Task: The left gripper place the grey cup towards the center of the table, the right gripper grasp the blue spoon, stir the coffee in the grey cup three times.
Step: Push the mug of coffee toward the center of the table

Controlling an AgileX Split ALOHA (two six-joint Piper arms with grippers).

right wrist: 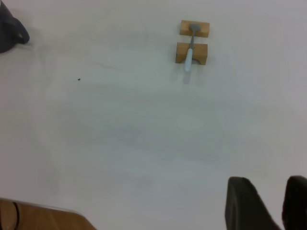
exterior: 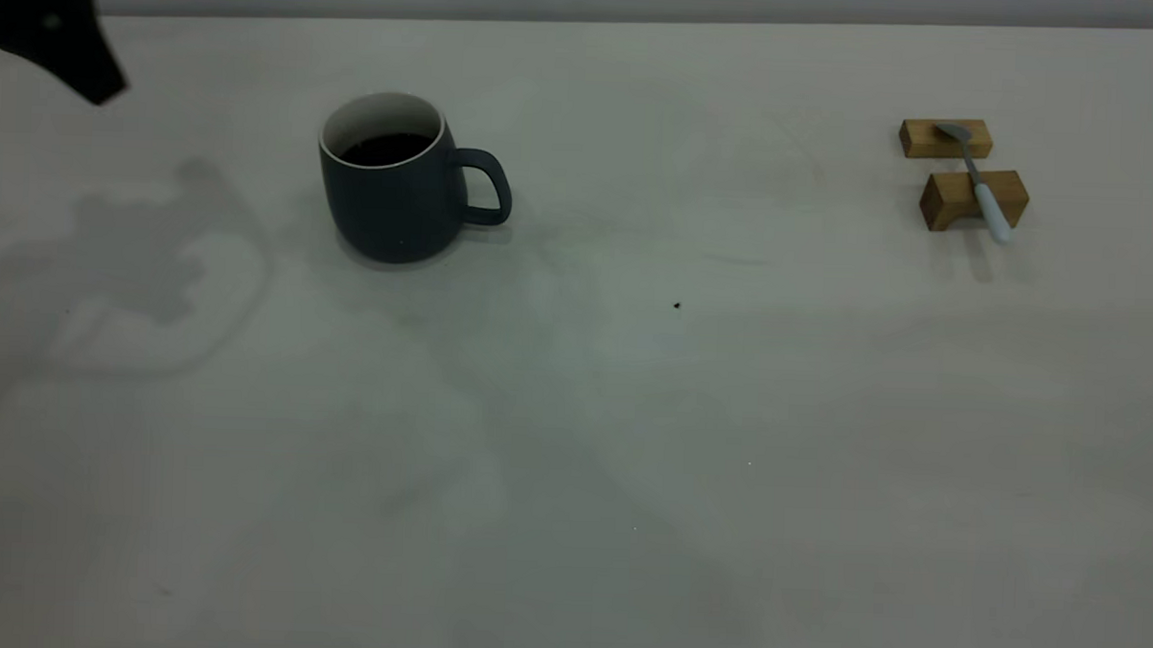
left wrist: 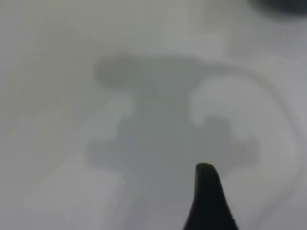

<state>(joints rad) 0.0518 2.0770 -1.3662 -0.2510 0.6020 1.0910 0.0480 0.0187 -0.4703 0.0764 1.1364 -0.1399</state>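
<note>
The left gripper [exterior: 55,28] hangs up high over the far left corner of the desk [exterior: 631,412]. Only a dark bit of it shows, and its own camera shows just one finger tip, so I cannot tell if it is wide or narrow. It holds nothing.

The grey cup [exterior: 399,179] stands upright on the desk, off to the right of this gripper and a little nearer the front. The left arm is the nearer one to it by far. The cup's loop handle sticks out to the right, away from the gripper, so the round plain side faces the gripper. Dark coffee [exterior: 386,148] fills part of the cup. Nothing sits between the gripper and the cup. The cup is left of the middle of the desk, so I think moving it has not been done yet.

The right gripper [right wrist: 266,203] does not show in the outside view. In its own camera two dark fingers show with a small gap between them, holding nothing.

The blue spoon [exterior: 979,185] is far over on the right side of the desk, well apart from the cup. It lies across two small wooden blocks [exterior: 974,199], lifted off the desk. Its metal bowl rests on the far block and its pale blue handle points to the front. A tiny dark speck [exterior: 677,305] sits near the middle of the desk.
</note>
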